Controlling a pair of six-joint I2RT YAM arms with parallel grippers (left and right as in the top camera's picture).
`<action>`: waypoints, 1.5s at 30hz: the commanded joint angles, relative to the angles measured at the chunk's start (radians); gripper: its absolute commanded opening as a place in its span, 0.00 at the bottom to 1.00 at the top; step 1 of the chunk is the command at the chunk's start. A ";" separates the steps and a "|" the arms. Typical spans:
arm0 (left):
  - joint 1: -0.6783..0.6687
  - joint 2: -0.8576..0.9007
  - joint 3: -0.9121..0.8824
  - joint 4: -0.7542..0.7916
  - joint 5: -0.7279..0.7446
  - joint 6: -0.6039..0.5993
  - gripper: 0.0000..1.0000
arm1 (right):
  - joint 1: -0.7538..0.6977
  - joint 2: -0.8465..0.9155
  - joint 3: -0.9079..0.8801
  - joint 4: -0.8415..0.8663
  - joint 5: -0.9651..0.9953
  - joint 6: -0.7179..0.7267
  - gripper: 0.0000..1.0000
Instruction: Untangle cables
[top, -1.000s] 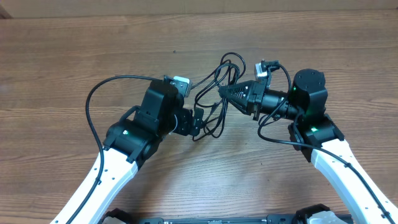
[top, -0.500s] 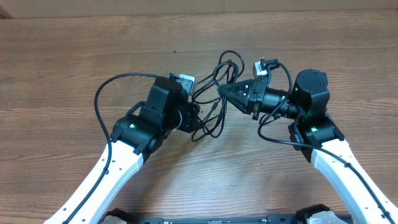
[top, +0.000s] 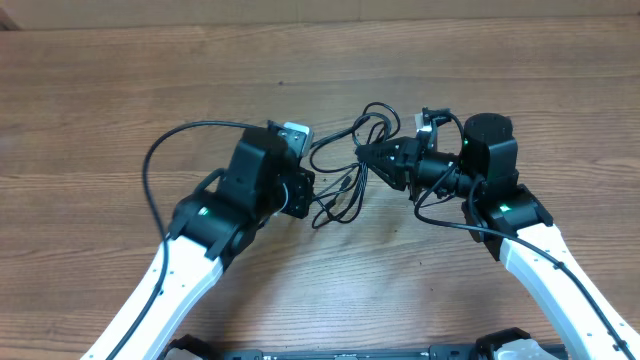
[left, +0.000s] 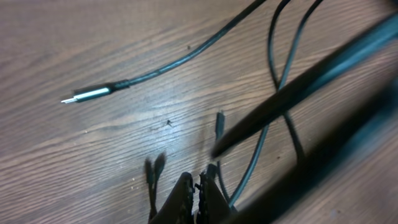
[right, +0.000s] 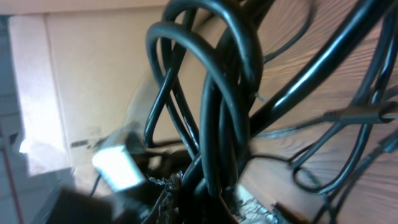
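The cables are thin black cords tangled above the wooden table between my two arms. My right gripper is shut on a bundle of their loops, which rise from between its fingers in the right wrist view. My left gripper sits at the tangle's left side, well above the wood. Its jaws are pressed together with a thin cord pinched at the tips. One free cable end with a silver plug hangs above the table ahead of it. More cords cross to its right.
The left arm's own thicker black cable arcs out over the table to the left. The right arm's cable loops beneath its wrist. A pale cardboard wall stands behind the table's far edge.
My left gripper has gone from open to shut at the tangle's left side. The right wrist has turned a little, and the top loops have shifted slightly right and down.
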 joint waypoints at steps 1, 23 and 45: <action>-0.006 -0.121 0.019 -0.019 0.004 0.014 0.04 | 0.003 -0.003 0.013 -0.027 0.116 -0.061 0.04; -0.006 -0.444 0.019 -0.122 -0.276 -0.083 0.04 | 0.003 -0.002 0.013 -0.258 0.416 -0.210 0.04; -0.006 -0.420 0.019 -0.142 -0.282 -0.095 1.00 | 0.003 -0.003 0.013 0.128 -0.014 -0.294 0.04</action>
